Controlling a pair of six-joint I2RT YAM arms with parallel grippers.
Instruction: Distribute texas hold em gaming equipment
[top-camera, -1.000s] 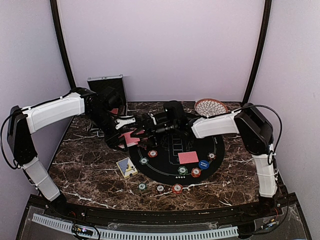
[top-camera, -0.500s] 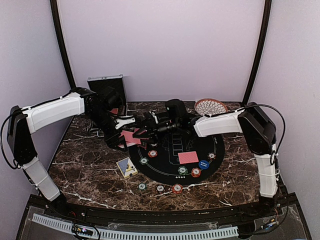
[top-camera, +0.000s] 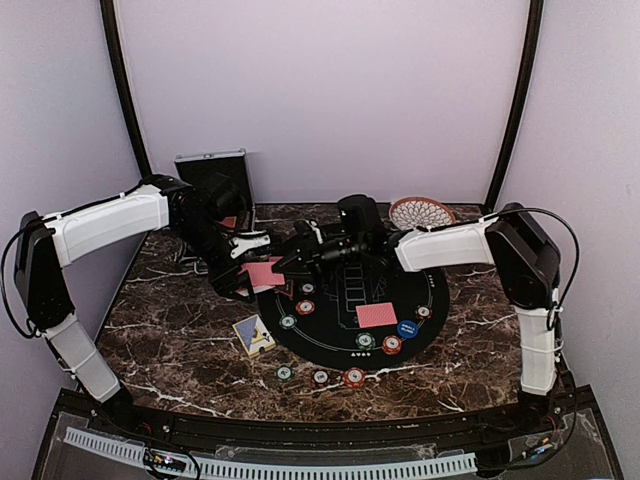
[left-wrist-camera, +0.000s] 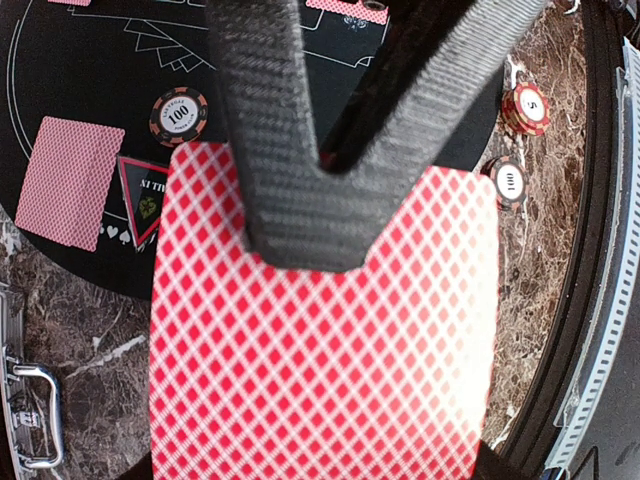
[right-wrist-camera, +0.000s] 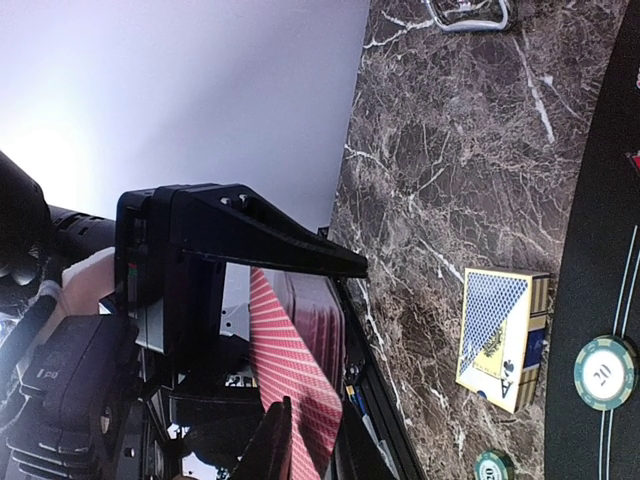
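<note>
Some red-backed playing cards (left-wrist-camera: 320, 370) hang clamped in left pincer (left-wrist-camera: 305, 240) over far-left edge of round black mat (top-camera: 430, 300) on dark marble worktop (top-camera: 170, 330); lilac walls (top-camera: 320, 90) around; right pincer (right-wrist-camera: 310, 450) at the cards, closure cannot be told.

We saw the left hand (right-wrist-camera: 340, 285), black and blocky, at the left of the view with red-backed cards (right-wrist-camera: 290, 370) pinched in it, the cards slanting down towards the bottom edge. There the dark fingers (right-wrist-camera: 272, 445) of the right hand (right-wrist-camera: 308, 442) stood close on either side of the cards' lower end; whether they pressed it we could not tell. On the marbled counter (right-wrist-camera: 450, 180) lay a blue-backed card box (right-wrist-camera: 500, 335), just beside the black mat (right-wrist-camera: 610, 250), which carried a green chip (right-wrist-camera: 605, 372). A metal handle (right-wrist-camera: 465, 12) showed at the top.
</note>
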